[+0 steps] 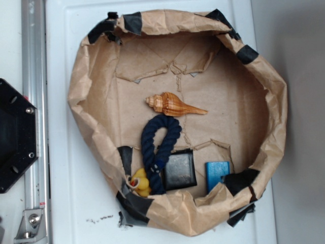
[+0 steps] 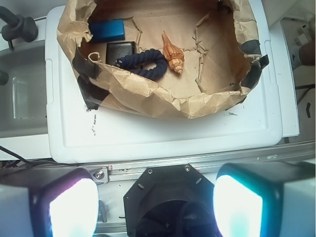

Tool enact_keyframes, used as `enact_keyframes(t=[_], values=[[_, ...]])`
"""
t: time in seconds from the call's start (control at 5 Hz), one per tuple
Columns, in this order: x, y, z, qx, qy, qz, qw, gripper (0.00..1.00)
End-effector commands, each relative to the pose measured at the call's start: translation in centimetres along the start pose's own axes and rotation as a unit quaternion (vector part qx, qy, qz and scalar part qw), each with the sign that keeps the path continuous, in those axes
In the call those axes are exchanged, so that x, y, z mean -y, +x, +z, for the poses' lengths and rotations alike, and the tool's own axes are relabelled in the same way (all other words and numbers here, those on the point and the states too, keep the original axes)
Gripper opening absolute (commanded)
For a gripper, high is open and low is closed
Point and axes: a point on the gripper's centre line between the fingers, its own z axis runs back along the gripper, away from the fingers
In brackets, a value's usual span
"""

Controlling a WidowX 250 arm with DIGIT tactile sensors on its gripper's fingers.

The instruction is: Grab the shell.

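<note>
Brown paper: a crumpled nest (image 1: 86, 76) with black tape patches on its rim, sitting on a white lid (image 1: 66, 203).
Shell (image 1: 172, 104): lies flat on the paper floor near the middle of the nest, pale spire toward the exterior view's left, pointed tail toward its right; also seen in the wrist view (image 2: 173, 53).
Rope (image 1: 160, 147): dark blue loop just below the shell in the exterior view, its top bend close to the shell's underside; contact cannot be told.
Square (image 1: 179, 170): black, flat, beside the rope's lower end, touching or nearly so.
Block (image 1: 217, 174): blue, right of the square, near the nest wall.
Duck (image 1: 140, 182): yellow, wedged at the rope's lower end against the nest wall.
Gripper (image 2: 155, 207): two fingers (image 2: 74, 207) at the wrist view's bottom edge, spread wide with nothing between them; well apart from the nest and shell, over the black base (image 1: 15, 134) beside the lid.
Rail (image 1: 33, 61): grey metal, running along the lid's edge next to the base.
</note>
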Motion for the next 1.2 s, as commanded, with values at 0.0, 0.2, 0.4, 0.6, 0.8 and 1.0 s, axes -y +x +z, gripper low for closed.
enact_keyframes(t=[0.0,0.2,0.4,0.6,0.8,1.0], values=[[0.0,0.0,0.0,0.0,0.0,0.0,1.0,1.0],[-2.3,4.9,-3.1,0.041,0.033,-0.095,0.994,1.0],[-2.9,8.8,-6.5,0.061,0.069,-0.143,0.985,1.0],[-3.4,11.5,-10.9,0.053,0.06,-0.152,0.985,1.0],[-2.9,12.5,-14.9,0.044,0.037,-0.137,0.989,1.0],[-2.7,11.8,-18.1,0.014,0.045,-0.16,0.986,1.0]])
